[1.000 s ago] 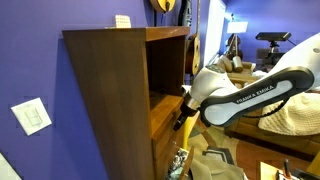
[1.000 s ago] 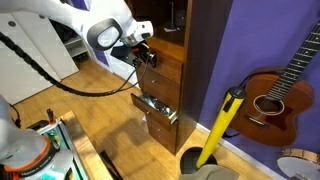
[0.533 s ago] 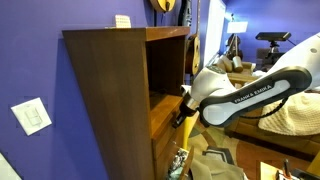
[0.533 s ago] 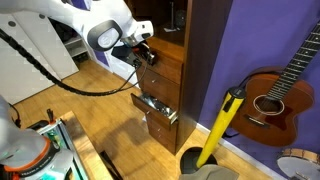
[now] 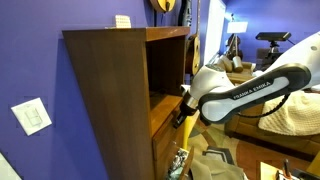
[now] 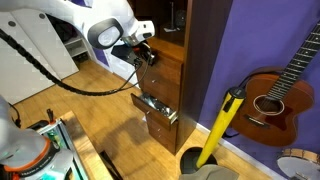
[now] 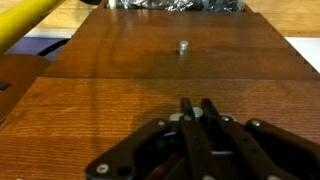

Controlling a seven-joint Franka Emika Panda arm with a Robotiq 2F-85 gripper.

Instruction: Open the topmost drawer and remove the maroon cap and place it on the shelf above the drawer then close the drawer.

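Brown wooden front of the topmost drawer (image 6: 168, 66) sits closed in the tall dark-wood cabinet (image 5: 105, 90) | my black two-finger gripper (image 7: 197, 108) clenched tight at its face | anything pinched: I cannot tell.

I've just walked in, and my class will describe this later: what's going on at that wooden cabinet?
A robot arm's gripper is shut right at the front of the topmost drawer of the tall cabinet. That drawer looks closed, and it is not possible to tell whether the fingers hold its knob. A lower drawer stands pulled out with clutter inside. The maroon cap is not in view.
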